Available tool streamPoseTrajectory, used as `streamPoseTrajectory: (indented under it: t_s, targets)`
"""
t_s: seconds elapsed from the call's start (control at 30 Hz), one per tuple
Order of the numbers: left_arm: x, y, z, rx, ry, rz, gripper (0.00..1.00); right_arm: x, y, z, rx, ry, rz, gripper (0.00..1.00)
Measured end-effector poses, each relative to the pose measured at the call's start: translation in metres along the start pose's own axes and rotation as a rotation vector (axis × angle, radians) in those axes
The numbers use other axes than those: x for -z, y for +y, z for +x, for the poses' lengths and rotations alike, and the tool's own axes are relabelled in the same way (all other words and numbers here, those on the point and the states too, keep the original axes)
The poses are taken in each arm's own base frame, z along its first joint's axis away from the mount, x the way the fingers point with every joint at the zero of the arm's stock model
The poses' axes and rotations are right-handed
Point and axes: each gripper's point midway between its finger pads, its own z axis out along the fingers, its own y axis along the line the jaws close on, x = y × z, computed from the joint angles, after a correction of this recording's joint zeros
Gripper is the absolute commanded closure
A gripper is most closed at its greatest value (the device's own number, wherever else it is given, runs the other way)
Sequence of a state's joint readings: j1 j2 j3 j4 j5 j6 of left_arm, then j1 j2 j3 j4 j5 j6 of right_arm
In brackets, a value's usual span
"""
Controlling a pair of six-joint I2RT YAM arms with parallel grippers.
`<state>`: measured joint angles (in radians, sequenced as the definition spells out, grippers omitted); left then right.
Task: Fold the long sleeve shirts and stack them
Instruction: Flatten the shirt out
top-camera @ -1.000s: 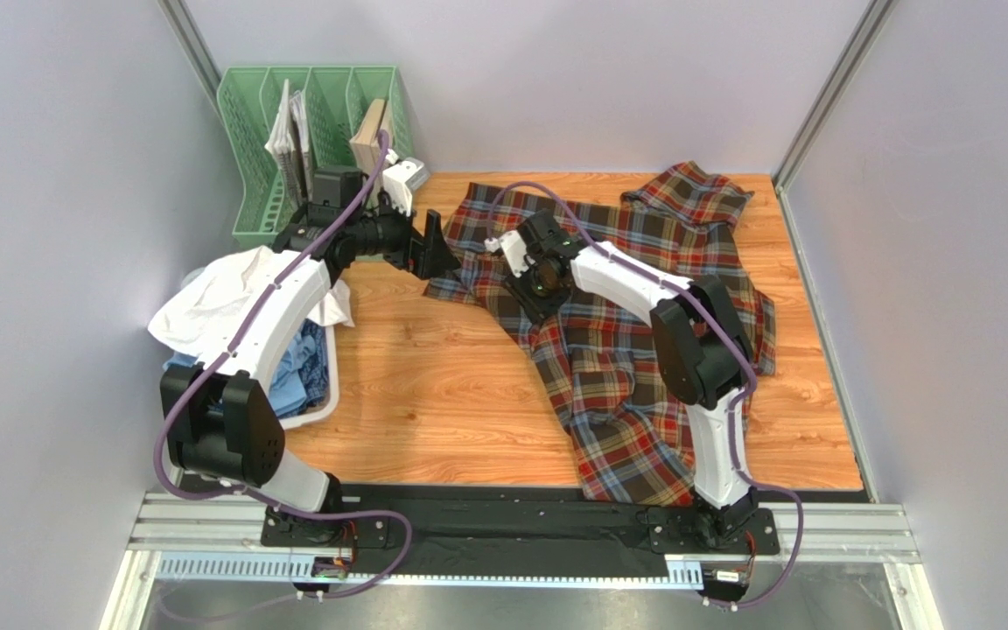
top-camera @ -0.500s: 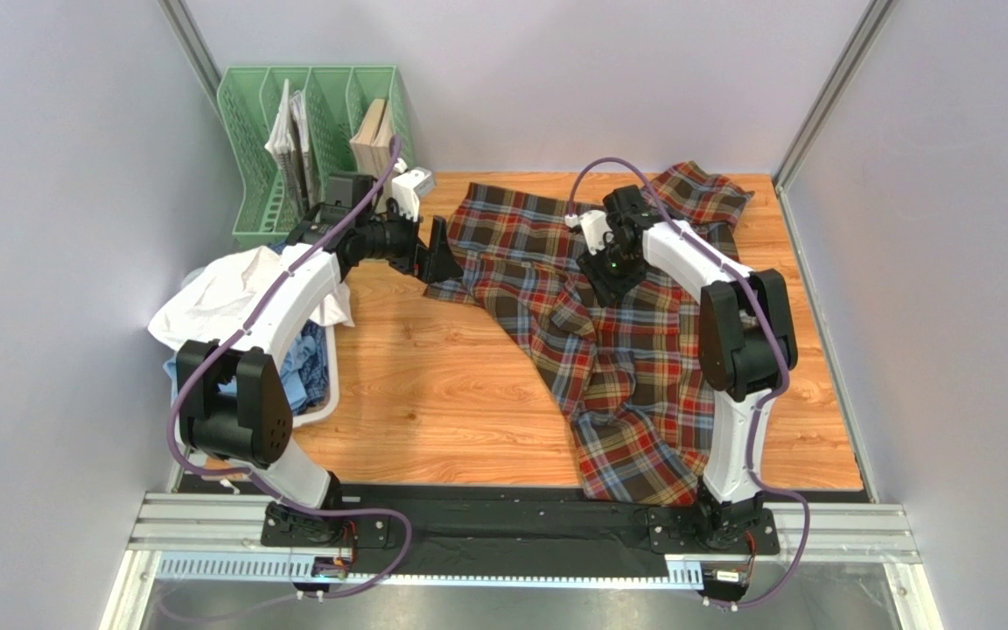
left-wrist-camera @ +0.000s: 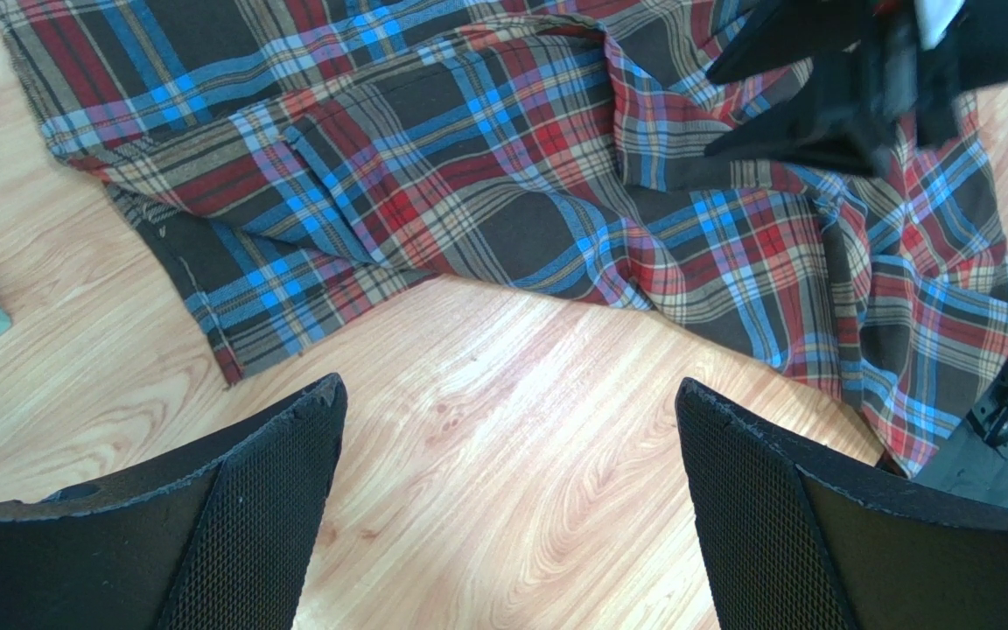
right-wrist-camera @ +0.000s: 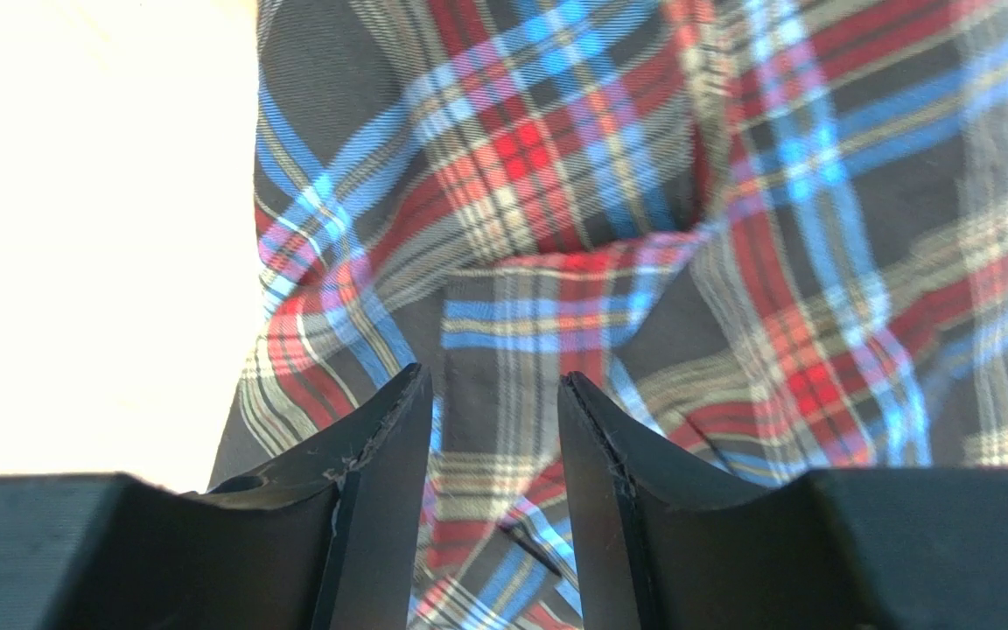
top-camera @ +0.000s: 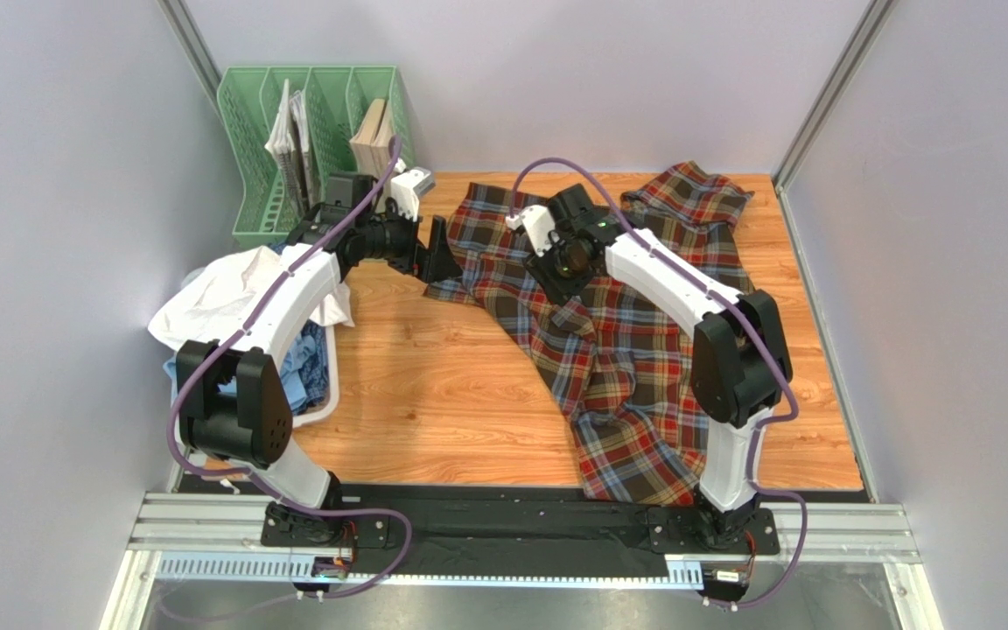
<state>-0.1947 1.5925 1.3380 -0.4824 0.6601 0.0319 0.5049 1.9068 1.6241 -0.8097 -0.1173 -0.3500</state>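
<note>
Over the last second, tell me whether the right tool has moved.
Yes. The right tool swung away from the green file rack, then came partway back toward it.

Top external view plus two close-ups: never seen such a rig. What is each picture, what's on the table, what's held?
The wide picture looks down from behind two robot arms bolted at the near edge of the table. The close-ups come from cameras on their wrists, black jaws at the bottom. A tartan shirt lies rumpled on the table; white and blue clothes fill a bin at left. On the left arm the jaws stand wide open over bare wood; on the right arm they hover, partly open, over the shirt. Nothing is held.
</note>
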Motion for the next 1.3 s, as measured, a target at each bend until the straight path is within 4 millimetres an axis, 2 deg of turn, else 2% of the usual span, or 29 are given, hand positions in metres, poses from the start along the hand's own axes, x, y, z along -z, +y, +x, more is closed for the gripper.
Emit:
streamPoseTrajectory:
  t_s: [0.07,0.2,0.33,0.53,0.7,0.8,0.97,1.07,1.2,1.27,1.3]
  targets:
    - [0.000,0.001,0.000,0.000,0.000,-0.006,0.01,-0.009,0.007,0.002,0.012,0.021,0.000,0.56]
    - [0.004,0.001,-0.001,-0.003,-0.002,-0.023,0.01,-0.029,0.003,0.016,0.010,0.084,0.020,0.54]
    - [0.007,0.002,-0.004,-0.011,-0.011,-0.038,0.01,-0.045,0.003,0.030,0.002,0.134,0.018,0.48]
    - [0.007,0.002,-0.004,-0.012,-0.009,-0.042,0.01,-0.055,0.006,0.037,-0.011,0.159,0.001,0.39]
    - [0.007,0.003,-0.002,-0.009,-0.004,-0.046,0.01,-0.057,0.008,0.037,-0.015,0.159,-0.014,0.39]
    - [0.007,0.003,-0.002,-0.010,-0.004,-0.047,0.01,-0.063,0.009,0.041,-0.016,0.174,-0.020,0.41]
    - [0.008,0.005,-0.002,-0.009,-0.004,-0.054,0.01,-0.074,0.012,0.053,-0.020,0.215,-0.036,0.55]
    - [0.008,0.005,-0.002,-0.010,-0.004,-0.055,0.01,-0.074,0.011,0.052,-0.020,0.215,-0.032,0.64]
    - [0.009,0.007,-0.002,-0.007,-0.005,-0.059,0.01,-0.071,0.011,0.050,-0.021,0.216,-0.031,0.67]
    - [0.009,0.008,-0.002,-0.007,-0.005,-0.060,0.01,-0.069,0.011,0.048,-0.021,0.215,-0.033,0.74]
    - [0.010,0.008,-0.002,-0.007,-0.005,-0.060,0.01,-0.067,0.011,0.047,-0.023,0.214,-0.035,0.81]
